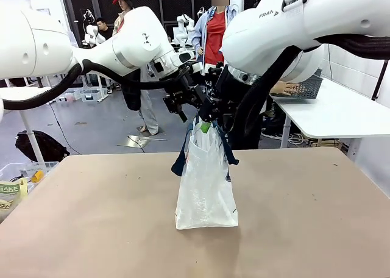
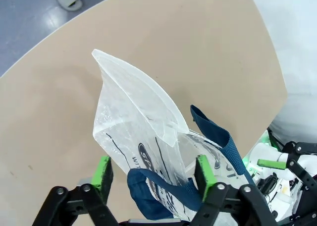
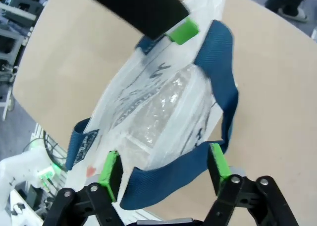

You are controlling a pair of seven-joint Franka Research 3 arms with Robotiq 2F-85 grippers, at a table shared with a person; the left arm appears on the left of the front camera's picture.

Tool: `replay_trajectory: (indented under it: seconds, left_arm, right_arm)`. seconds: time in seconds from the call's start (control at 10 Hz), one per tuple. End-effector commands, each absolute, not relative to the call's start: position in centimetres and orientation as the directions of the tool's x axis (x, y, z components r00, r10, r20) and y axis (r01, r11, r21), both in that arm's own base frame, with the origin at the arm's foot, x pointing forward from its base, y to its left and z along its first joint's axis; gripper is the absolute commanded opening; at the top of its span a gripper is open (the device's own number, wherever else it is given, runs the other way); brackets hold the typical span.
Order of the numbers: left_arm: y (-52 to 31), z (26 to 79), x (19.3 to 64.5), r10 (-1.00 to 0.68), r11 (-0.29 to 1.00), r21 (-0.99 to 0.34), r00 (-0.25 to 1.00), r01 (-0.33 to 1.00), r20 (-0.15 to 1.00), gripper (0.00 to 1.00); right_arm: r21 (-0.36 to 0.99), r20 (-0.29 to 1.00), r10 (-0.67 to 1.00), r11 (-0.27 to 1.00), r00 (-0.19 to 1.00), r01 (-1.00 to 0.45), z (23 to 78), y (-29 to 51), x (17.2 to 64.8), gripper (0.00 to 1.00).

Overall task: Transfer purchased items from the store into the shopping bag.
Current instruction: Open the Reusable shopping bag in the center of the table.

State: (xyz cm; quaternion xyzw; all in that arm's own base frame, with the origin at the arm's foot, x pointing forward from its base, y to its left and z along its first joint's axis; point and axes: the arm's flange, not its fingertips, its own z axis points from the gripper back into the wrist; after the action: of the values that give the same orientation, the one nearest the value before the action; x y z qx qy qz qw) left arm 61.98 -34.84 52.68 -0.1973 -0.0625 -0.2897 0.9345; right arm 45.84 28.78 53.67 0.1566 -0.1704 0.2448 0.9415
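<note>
Front view: the shopping bag [image 1: 207, 186] stands upright at the centre of the table [image 1: 91, 223], long axis vertical, mouth uppermost. The left gripper [image 1: 184, 109] and the right gripper [image 1: 214, 118] meet just above that mouth, at centre frame. A navy handle [image 1: 180, 162] hangs down the bag's left side. From this angle I cannot tell how far either gripper is spread.

Left wrist view: the left gripper's green pads [image 2: 103, 171] stand wide apart at the bottom edge. The bag's crinkled rim and a navy strap lie between them, not pinched. The bag body runs away toward upper left, with bare table beyond. The right gripper's black linkage sits at lower right.

Right wrist view: the right gripper is likewise wide. Its pads [image 3: 110, 167] straddle the near handle strap, which crosses the gap without being clamped. The mouth's long axis runs diagonally from lower left to upper right. The left gripper's finger enters from the top edge, over the far rim.

Judgement: the bag lies directly below both grippers and both are equally near. The coming move turns on each one taking its own side of the mouth
</note>
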Motion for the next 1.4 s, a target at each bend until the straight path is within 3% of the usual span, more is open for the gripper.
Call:
replay_trajectory:
  seconds: [0.0,0.2,0.7,1.0,1.3]
  left_arm:
    - [-35.4,53.4,62.8,-0.505,0.782,-0.308,0.841,0.541,0.195,0.42]
    - [-35.4,53.3,62.8,-0.501,0.788,-0.303,0.844,0.536,0.191,0.02]
    - [-34.0,53.5,62.7,-0.473,0.81,-0.278,0.856,0.516,0.21,0.0]
    - [-29.4,54.7,61.6,-0.431,0.841,-0.216,0.856,0.496,0.286,0.0]
    - [-23.6,54.9,60.2,-0.395,0.86,-0.171,0.84,0.48,0.373,0.0]
  right_arm:
    - [0.176,0.403,0.374,0.864,0.835,-0.472,53.6,29.3,45.7,0.42]
    - [0.175,0.398,0.375,0.865,0.837,-0.47,53.6,29.2,45.8,0.03]
    - [0.128,0.39,0.358,0.891,0.848,-0.435,54.0,29.0,45.5,0.0]
    - [0.047,0.436,0.253,0.952,0.863,-0.303,54.8,27.2,46.0,0.0]
    - [0.045,0.484,0.21,0.964,0.849,-0.263,55.5,26.1,46.7,0.0]
